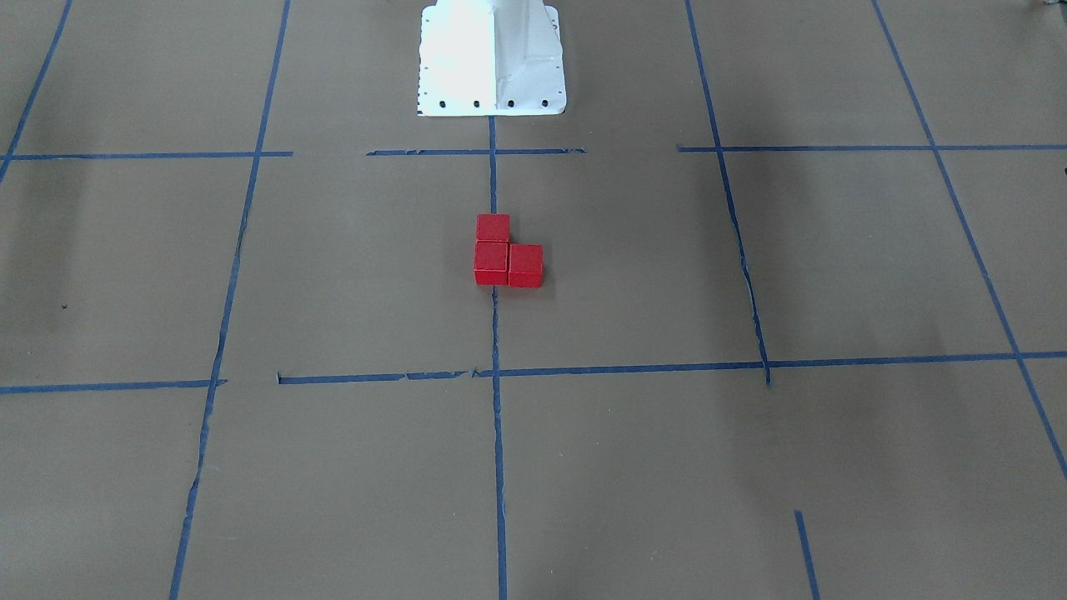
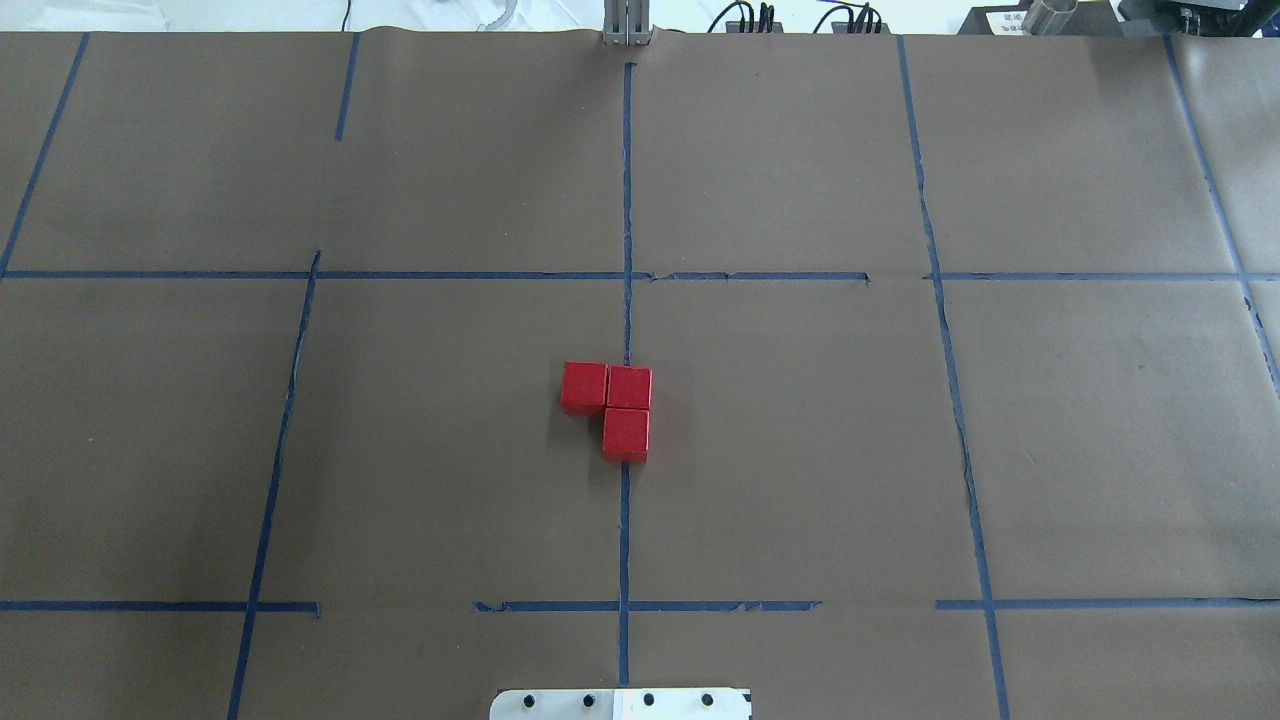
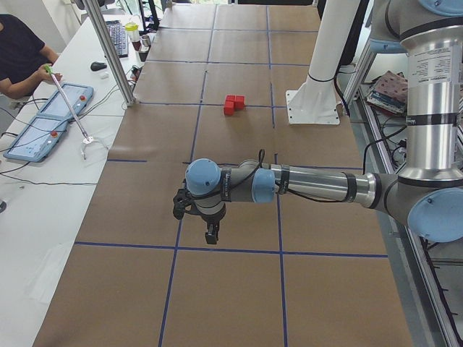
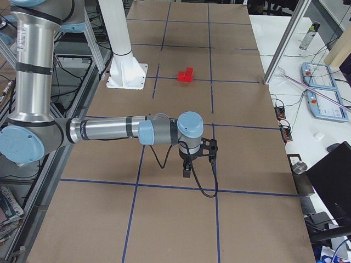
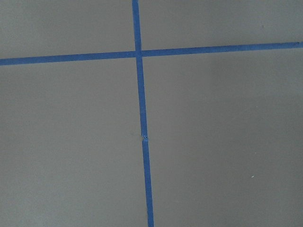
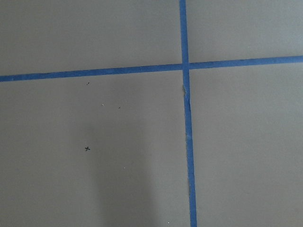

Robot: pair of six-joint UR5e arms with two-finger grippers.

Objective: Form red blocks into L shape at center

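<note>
Judging the task done: we are seeing the red blocks (image 2: 628,388) touching, L-shaped, at the center (image 2: 627,330), mid-frame. Left gripper (image 3: 210,234) and right gripper (image 4: 187,172) are hovering well apart from them; whether their fingers are apart or together we cannot tell.

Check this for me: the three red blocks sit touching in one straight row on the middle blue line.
Not a straight row. The red blocks make an L: two lie side by side, and the third is set against one of them at a right angle. The overhead view shows it plainly. The rest holds: all three touch, and the group sits on the middle blue line.
</note>
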